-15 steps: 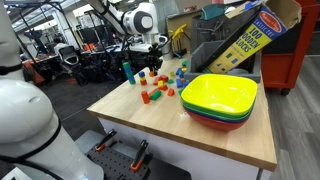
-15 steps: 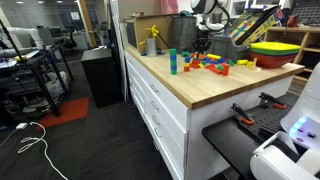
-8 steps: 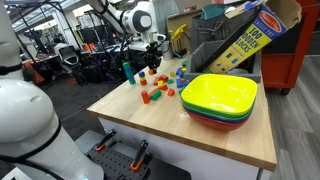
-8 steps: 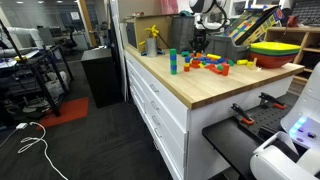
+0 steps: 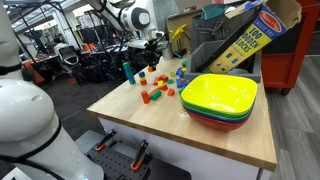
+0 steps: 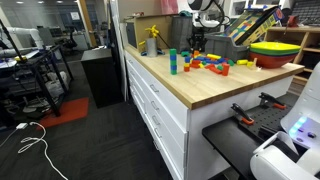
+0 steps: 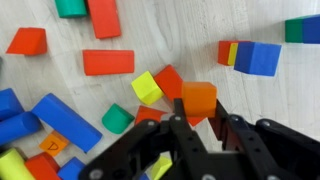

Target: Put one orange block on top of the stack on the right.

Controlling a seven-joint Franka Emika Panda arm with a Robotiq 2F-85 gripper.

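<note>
Robotiq gripper (image 7: 203,118) poised above the scattered blocks towards the far end of the worktop (image 5: 150,128), its jaws closed on an orange block (image 7: 198,97) that sits between the two fingers (image 7: 178,122) and clear of the wood. The stack (image 7: 256,57), blue with a sliver of yellow, lies up and to the right of the held block in the wrist view, apart from it. In an exterior view the same column (image 5: 181,72) stands near the far edge, well away from the nested bowls (image 5: 222,95). The held block is roughly a cube (so it shows no long axis to align), whereas the stack's axis is upright and is seen foreshortened from above. The coming move therefore appears to turn on a sideways carry away from the bowls' side, then a descent square onto the top cube. Bare wood lies between block and stack. A green-and-blue tower (image 7: 302,28) sits close beyond the stack, and red and yellow blocks (image 7: 158,85) crowd the worktop beneath the fingers.
</note>
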